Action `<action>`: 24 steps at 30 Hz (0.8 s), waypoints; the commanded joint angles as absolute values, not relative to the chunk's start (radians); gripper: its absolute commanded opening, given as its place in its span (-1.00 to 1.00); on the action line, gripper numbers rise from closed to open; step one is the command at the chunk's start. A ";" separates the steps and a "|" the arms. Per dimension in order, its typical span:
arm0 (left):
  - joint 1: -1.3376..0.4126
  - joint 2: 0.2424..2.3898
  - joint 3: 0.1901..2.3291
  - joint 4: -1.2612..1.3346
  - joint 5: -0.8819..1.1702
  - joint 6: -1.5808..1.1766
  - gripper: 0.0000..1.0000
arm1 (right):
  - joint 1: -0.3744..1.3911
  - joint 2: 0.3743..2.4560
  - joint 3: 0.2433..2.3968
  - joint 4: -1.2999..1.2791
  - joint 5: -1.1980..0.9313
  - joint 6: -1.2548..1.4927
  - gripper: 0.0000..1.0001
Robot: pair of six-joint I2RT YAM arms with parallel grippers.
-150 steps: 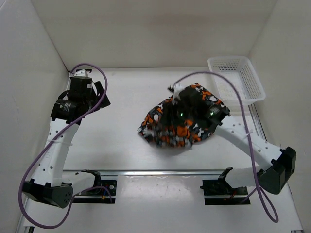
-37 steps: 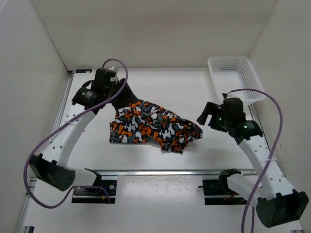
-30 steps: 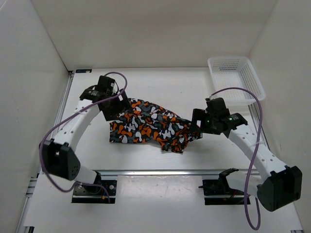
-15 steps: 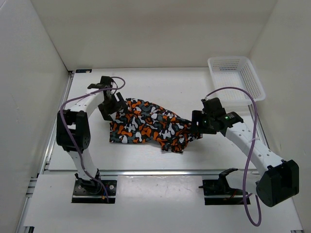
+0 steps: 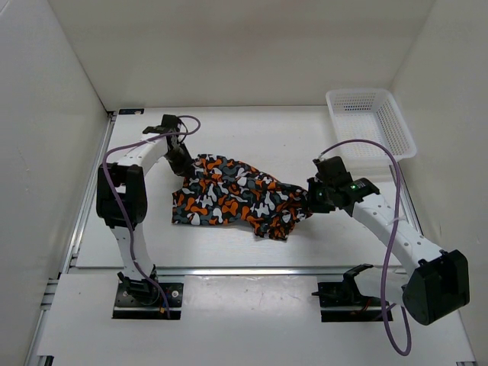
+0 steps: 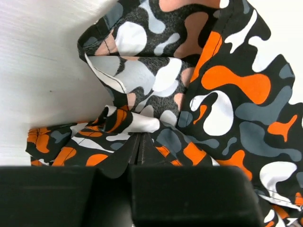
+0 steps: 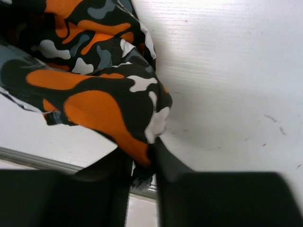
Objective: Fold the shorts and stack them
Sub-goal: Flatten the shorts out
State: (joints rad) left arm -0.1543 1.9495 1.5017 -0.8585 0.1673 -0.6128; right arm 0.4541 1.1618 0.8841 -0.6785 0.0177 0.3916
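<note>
Shorts: orange, black, grey, white blotches

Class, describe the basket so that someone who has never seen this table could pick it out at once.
Take the white table and go to its far right corner, by the side wall. The basket sits there: rigid white mesh, unlike the soft orange-and-black blotched shorts lying mid-table.

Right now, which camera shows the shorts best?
Top external: the whole shorts lie rumpled on the table, left gripper and right gripper at its ends. Left wrist shows only a bunched corner pinched in shut jaws; right wrist only a fold of the opposite edge between its jaws.
</note>
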 commanded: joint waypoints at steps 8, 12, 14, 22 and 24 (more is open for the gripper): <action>-0.140 1.855 1.522 -0.850 0.170 -0.594 -0.79 | 0.459 1.131 0.884 -0.666 0.006 0.383 -1.00; -0.130 1.842 1.542 -0.868 0.130 -0.594 1.00 | 0.459 1.131 0.893 -0.666 0.006 0.383 -1.00; -0.130 1.861 1.568 -0.894 0.130 -0.603 1.00 | 0.459 1.131 0.893 -0.666 0.006 0.383 -1.00; -0.190 2.092 1.807 -1.109 -0.043 -0.650 0.89 | 0.468 1.140 0.902 -0.666 0.006 0.393 -1.00; -0.199 2.106 1.824 -1.138 -0.061 -0.650 0.87 | 0.468 1.140 0.902 -0.666 0.006 0.393 -1.00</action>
